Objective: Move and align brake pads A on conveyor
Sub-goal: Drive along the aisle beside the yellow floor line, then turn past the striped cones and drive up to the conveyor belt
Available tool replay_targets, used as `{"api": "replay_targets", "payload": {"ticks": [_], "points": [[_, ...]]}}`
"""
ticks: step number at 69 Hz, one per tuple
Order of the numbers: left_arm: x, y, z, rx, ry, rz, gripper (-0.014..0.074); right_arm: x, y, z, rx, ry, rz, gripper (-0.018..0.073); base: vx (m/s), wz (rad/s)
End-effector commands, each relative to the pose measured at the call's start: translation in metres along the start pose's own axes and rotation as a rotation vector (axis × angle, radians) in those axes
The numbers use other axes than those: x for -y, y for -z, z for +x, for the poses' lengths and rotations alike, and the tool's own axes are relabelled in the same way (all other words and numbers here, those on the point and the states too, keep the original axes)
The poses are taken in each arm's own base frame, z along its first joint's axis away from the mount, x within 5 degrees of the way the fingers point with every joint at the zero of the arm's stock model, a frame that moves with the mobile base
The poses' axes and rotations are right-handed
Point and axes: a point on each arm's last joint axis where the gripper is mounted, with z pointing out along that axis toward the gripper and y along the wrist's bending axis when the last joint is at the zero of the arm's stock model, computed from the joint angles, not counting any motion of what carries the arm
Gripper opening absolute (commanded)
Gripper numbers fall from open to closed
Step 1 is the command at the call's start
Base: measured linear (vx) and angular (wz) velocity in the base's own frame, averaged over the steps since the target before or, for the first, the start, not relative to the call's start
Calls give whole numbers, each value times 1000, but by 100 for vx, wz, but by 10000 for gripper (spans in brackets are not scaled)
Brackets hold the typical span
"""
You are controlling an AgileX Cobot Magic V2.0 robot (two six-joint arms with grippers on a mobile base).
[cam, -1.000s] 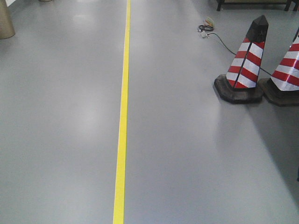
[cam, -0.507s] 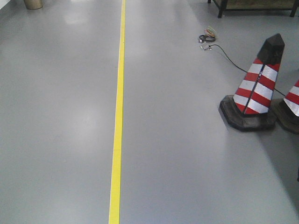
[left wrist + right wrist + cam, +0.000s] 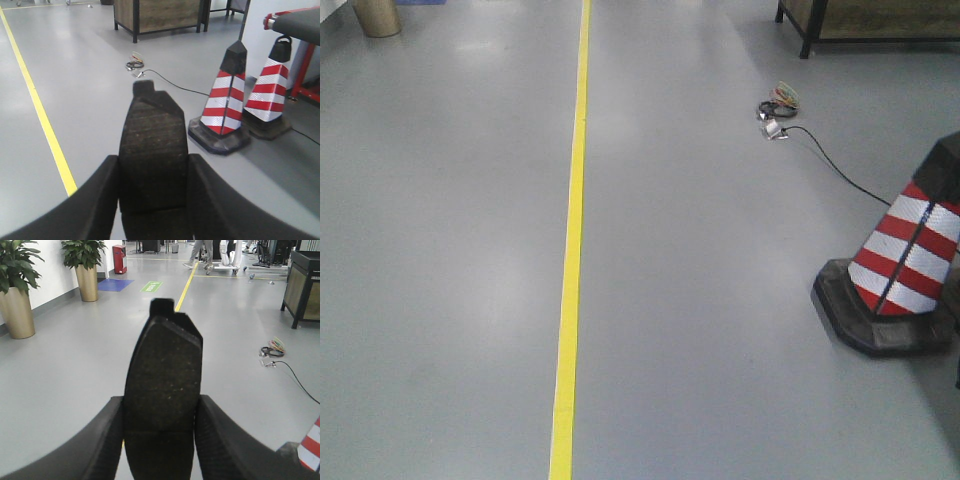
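Left gripper [image 3: 152, 165]: black rubber fingers closed on a dark brake pad. Right gripper [image 3: 162, 400]: same, clenched on a brake pad.

Brake pads visible in both wrist views. Dark conveyor belt with red frame [image 3: 295, 22] shows only at far right of left wrist view, beyond two red-and-white striped traffic cones [image 3: 225, 100].

Step, as I judge: base drives toward conveyor. Advice: follow yellow floor line [image 3: 570, 260], pass wide of cones and black cable [image 3: 840, 170], keep arms tucked.

Writing: green floor sign [image 3: 151, 286], text too small to read. No brands readable.
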Motion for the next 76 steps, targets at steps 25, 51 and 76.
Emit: {"api": "replay_targets", "payload": {"ticks": [25,51,76], "points": [[3,3,-17,109,-3,24,-6,2,2,-16,108,3,28,-5,53,-5],[3,3,-17,109,-3,24,-6,2,2,-16,108,3,28,-5,42,-47],[3,3,-17,109,-3,24,-6,2,2,-16,108,3,28,-5,31,-98]]}}
